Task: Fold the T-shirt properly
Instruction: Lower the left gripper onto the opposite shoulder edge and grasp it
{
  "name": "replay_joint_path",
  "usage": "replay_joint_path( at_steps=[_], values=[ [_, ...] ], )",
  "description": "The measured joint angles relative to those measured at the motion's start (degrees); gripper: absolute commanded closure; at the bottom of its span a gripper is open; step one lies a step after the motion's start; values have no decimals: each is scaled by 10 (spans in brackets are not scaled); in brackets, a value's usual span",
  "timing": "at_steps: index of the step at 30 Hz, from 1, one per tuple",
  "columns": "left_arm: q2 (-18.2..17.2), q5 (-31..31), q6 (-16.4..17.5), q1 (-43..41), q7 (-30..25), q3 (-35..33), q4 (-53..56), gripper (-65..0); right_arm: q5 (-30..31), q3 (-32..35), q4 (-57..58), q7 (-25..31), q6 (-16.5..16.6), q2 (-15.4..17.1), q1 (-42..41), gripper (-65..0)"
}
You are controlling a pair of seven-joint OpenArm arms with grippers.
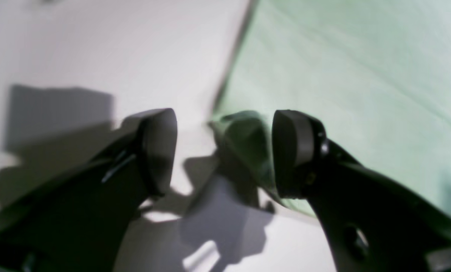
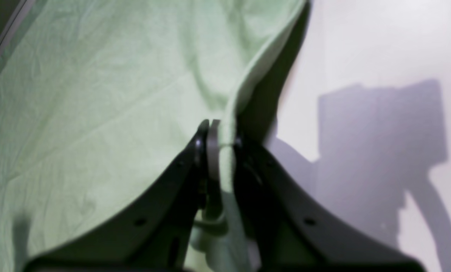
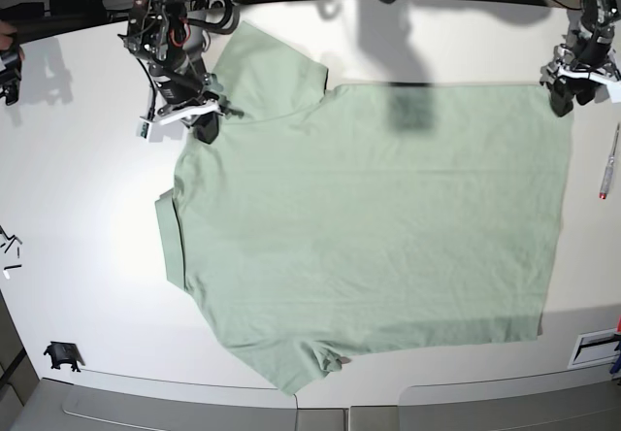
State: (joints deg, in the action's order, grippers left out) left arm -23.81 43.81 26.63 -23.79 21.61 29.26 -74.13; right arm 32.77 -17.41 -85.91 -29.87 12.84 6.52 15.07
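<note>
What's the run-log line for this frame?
stage: first grasp | right gripper: shut on T-shirt shoulder edge | left gripper: open at hem corner, not gripping | T-shirt: flat on table

Sage-green T-shirt [image 3: 369, 227] flat on table

The T-shirt [image 3: 369, 227] lies spread flat on the white table [image 3: 78, 208]. The right gripper [image 3: 206, 120] sits at its upper-left shoulder; the left gripper [image 3: 563, 96] at its upper-right corner. 1 pen [image 3: 608, 162] lies right of the T-shirt.
</note>
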Motion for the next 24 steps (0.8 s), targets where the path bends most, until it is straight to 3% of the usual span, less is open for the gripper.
replay_joint_path(
  at_steps=[6, 15, 19, 24],
  values=[
    [5, 30, 7, 0, 15, 0, 0, -370, 0, 0, 0, 0, 0, 0, 0, 0],
    [45, 42, 16, 3, 15, 0, -3, -370, 0, 0, 0, 0, 0, 0, 0, 0],
    [43, 7, 22, 3, 13, 0, -4, -369, 0, 0, 0, 0, 0, 0, 0, 0],
    [30, 0, 23, 9, 91, 2, -10, -369, 0, 0, 0, 0, 0, 0, 0, 0]
  ],
)
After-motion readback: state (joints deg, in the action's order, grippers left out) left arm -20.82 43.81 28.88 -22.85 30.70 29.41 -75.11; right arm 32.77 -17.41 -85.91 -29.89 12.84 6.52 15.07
